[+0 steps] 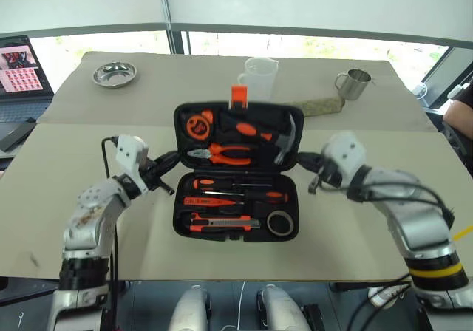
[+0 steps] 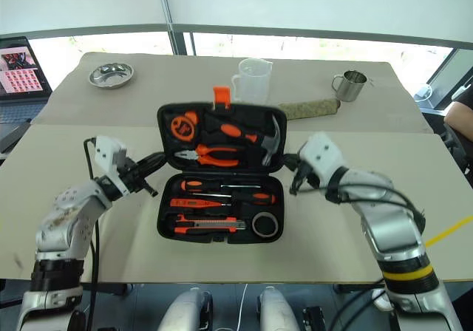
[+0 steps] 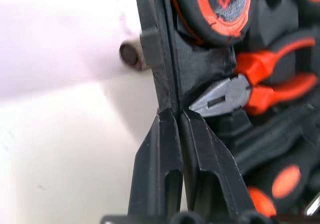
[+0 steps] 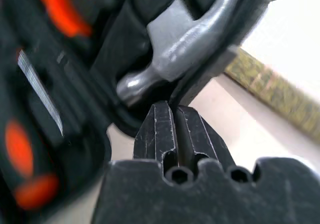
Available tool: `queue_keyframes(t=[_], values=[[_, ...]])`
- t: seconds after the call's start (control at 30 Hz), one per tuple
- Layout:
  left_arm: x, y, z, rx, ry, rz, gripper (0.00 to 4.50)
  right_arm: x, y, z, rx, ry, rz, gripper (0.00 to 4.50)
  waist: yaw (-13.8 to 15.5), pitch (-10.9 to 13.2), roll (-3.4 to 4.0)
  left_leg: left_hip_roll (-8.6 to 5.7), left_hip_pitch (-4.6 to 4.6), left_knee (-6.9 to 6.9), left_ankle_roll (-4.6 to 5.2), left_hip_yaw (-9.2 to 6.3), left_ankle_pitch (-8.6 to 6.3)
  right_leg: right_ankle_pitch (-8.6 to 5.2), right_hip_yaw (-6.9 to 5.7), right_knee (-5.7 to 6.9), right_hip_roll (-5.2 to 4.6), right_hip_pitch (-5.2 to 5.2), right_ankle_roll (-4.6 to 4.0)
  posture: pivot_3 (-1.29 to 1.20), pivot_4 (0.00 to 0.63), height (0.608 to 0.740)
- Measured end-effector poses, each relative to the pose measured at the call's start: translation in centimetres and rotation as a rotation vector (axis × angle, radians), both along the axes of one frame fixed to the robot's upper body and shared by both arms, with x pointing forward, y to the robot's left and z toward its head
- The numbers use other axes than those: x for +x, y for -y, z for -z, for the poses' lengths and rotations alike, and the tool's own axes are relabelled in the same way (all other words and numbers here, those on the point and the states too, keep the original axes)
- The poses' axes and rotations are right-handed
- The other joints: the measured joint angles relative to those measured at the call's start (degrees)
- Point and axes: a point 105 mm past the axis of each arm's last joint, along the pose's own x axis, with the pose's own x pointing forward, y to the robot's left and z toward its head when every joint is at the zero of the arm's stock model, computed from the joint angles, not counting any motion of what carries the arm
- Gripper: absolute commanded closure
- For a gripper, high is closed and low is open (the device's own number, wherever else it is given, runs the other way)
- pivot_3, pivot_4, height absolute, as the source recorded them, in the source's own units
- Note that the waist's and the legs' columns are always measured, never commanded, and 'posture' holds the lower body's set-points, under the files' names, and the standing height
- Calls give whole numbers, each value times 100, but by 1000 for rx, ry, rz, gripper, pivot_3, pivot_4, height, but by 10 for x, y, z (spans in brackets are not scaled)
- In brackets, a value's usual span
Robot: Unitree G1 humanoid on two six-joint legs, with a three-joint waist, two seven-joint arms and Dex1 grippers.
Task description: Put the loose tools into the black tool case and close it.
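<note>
One black tool case lies open at frame centre on the worktop. Its near half holds three screwdrivers, one utility knife and one tape roll. Two grippers, left and right, pinch its lid's side edges, jaws closed.

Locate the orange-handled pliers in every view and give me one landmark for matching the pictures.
Left eye view: pliers in the case's far half, centre.
Right eye view: pliers, same recess, slightly left of centre.
Left wrist view: grey pliers nose just past the left gripper.
Right wrist view: I cannot make out the pliers.
Shared landmark: the black tool case; its edge sits beside the hammer head.
</note>
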Motion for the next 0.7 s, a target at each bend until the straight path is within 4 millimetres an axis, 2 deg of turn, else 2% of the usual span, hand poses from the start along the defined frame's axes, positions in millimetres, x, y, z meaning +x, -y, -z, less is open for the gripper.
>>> queue_keyframes(t=[0.03, 0.07, 0.1, 0.13, 0.17, 0.2, 0.23, 0.3, 0.33, 0.4, 0.5, 0.57, 0.6, 0.7], values=[[-5, -1, 0, 76, 66, 14, 4457, -2, 1, 3, -40, 75, -27, 4500, -4, -3, 2, -2, 20, -1, 1, 8, -1, 0, 1, 2, -12, 13, 0, 0, 150, 740], [-11, -3, 8, 154, 92, 35, 3808, -3, 2, 6, -88, 140, -57, 4500, -13, -4, 6, -8, 65, -11, 5, 17, -3, -2, 2, -7, -17, 60, 3, 0, 150, 740], [-17, -4, 11, 188, 110, 52, 3670, -4, 4, 10, -116, 176, -75, 4500, -15, -5, 7, -8, 100, -30, 13, 20, -9, -1, 0, -26, -19, 95, 5, 0, 150, 740], [-25, -7, 21, 222, 104, 68, 3302, -5, 7, 15, -133, 206, -87, 4137, -15, -7, 6, -8, 148, -47, 14, 27, -9, 0, 1, -41, -25, 138, 9, 0, 150, 740], [-31, -9, 33, 242, 73, 79, 3144, -6, 8, 18, -135, 219, -95, 3774, -17, -6, 7, -7, 170, -48, 15, 28, -9, -2, 0, -41, -28, 162, 11, 0, 150, 740], [-35, -13, 38, 245, 81, 71, 2550, -9, 12, 23, -155, 227, -102, 3444, -8, -6, 1, -3, 191, -47, 15, 26, -9, -5, -4, -42, -29, 185, 13, 0, 150, 740], [-38, -17, 40, 273, 87, 67, 2387, -11, 17, 29, -182, 216, -108, 3172, 20, -8, -7, 0, 193, -47, 16, 23, -7, -6, -9, -45, -29, 192, 13, 0, 150, 740], [-45, -28, 52, 309, 48, 49, 1720, -19, 22, 38, -197, 196, -121, 2449, 28, -8, -8, -1, 190, -47, 21, 28, -3, -5, -7, -44, -35, 187, 15, 0, 150, 740], [-48, -36, 57, 326, 21, 34, 1706, -24, 26, 43, -205, 183, -122, 2043, 17, -8, -8, -1, 188, -47, 21, 29, -3, -5, -5, -42, -35, 185, 15, 0, 150, 740], [-49, -46, 55, 331, 5, 12, 1706, -30, 33, 50, -216, 155, -111, 1423, 10, -9, -9, 2, 189, -47, 21, 27, -3, -5, -7, -39, -34, 185, 15, 0, 150, 740], [-52, -64, 54, 346, -43, -17, 1706, -35, 49, 51, -220, 128, -60, 1423, -13, -9, -6, 3, 192, -49, 21, 28, -3, -5, -6, -34, -33, 183, 15, 0, 150, 740], [-51, -71, 53, 341, -74, -23, 1706, -41, 62, 48, -190, 64, -10, 1946, -13, -10, -4, 5, 194, -50, 21, 26, -3, -5, -6, -34, -32, 187, 15, 0, 150, 740], [-48, -71, 52, 329, -87, -27, 2244, -45, 66, 48, -166, 17, 3, 2138, -7, -10, -5, 6, 196, -50, 21, 26, -4, -5, -7, -34, -31, 189, 15, 0, 150, 740], [-31, -72, 44, 262, -135, -68, 3268, -72, 59, 51, -89, -162, -43, 3172, 41, -9, -6, 6, 190, -46, 21, 18, -3, -5, -11, -33, -28, 190, 16, 0, 150, 740]])
